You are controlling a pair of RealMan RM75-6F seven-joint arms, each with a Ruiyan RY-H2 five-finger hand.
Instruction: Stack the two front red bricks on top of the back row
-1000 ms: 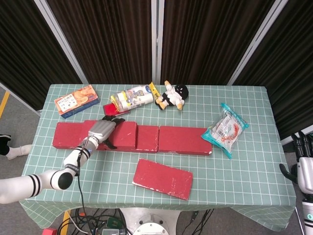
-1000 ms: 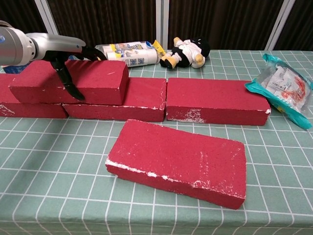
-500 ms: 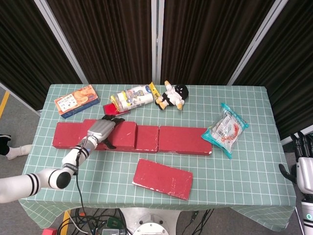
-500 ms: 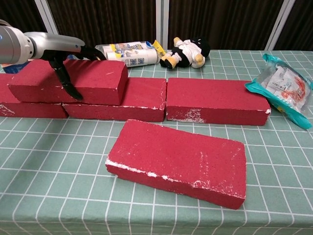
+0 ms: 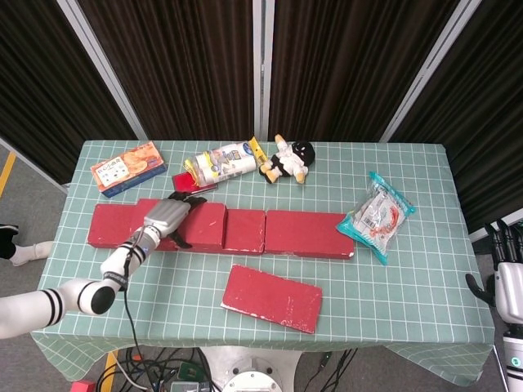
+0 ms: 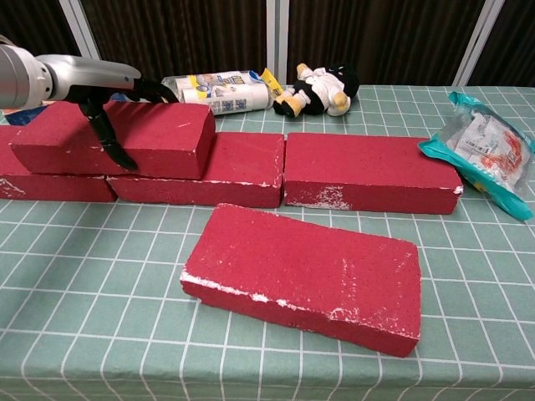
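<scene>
A row of red bricks (image 5: 306, 234) lies across the table's middle, also seen in the chest view (image 6: 368, 171). On its left part rests another red brick (image 6: 117, 138), slightly askew. My left hand (image 6: 100, 92) grips this upper brick, thumb down its front face and fingers over its back edge; the head view shows the hand (image 5: 167, 216) on the same brick (image 5: 204, 224). One more red brick (image 5: 271, 297) lies flat and angled in front of the row (image 6: 305, 276). My right hand (image 5: 507, 282) hangs off the table's right edge, fingers apart, holding nothing.
Behind the row lie an orange cracker box (image 5: 128, 167), a bottle on its side (image 5: 219, 162), a plush doll (image 5: 290, 159) and, at the right, a teal snack bag (image 5: 376, 214). The green checked cloth (image 5: 409, 286) covers the table.
My left hand and the upper brick have shifted slightly to the left along the back row. The front brick and my right hand have not moved.
</scene>
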